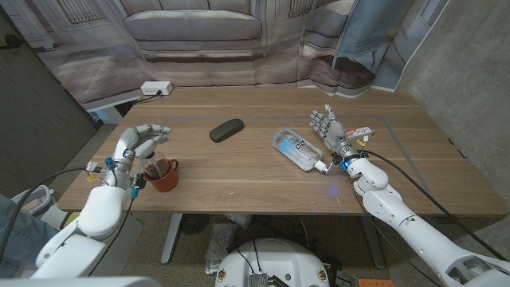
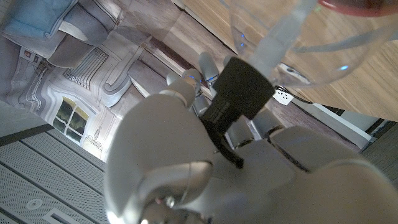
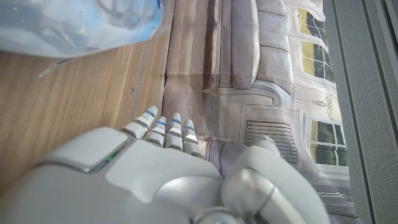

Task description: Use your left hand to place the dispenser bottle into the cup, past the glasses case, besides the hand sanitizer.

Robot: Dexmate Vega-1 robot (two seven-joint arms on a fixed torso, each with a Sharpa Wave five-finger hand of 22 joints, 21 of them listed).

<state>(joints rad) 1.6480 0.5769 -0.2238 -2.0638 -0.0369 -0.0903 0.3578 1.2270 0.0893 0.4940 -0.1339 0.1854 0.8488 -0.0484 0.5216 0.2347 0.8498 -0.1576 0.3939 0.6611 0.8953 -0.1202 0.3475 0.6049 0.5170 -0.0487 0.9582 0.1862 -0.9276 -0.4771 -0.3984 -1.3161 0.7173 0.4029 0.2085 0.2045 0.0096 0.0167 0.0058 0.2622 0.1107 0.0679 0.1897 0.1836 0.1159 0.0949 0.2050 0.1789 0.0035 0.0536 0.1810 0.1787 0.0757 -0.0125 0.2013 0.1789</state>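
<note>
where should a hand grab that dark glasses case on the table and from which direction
Judging by the head view, take the glasses case from above, across its narrow middle. It lies flat on the table as a long, low, rounded oblong, angled a little, so fingers would best close on its two long sides. It stands free, with nothing touching it, so a straight descent looks unobstructed.

Cup (image 1: pixel 163 177) near table's (image 1: pixel 255 187) front left edge, bottle (image 1: pixel 153 169) standing in it, left robot hand (image 1: pixel 137 145) just behind. Case (image 1: pixel 226 129) further back, toward centre. Sanitizer (image 1: pixel 296 150) right of centre (lying down), right robot hand (image 1: pixel 328 127) just beside it.
</note>
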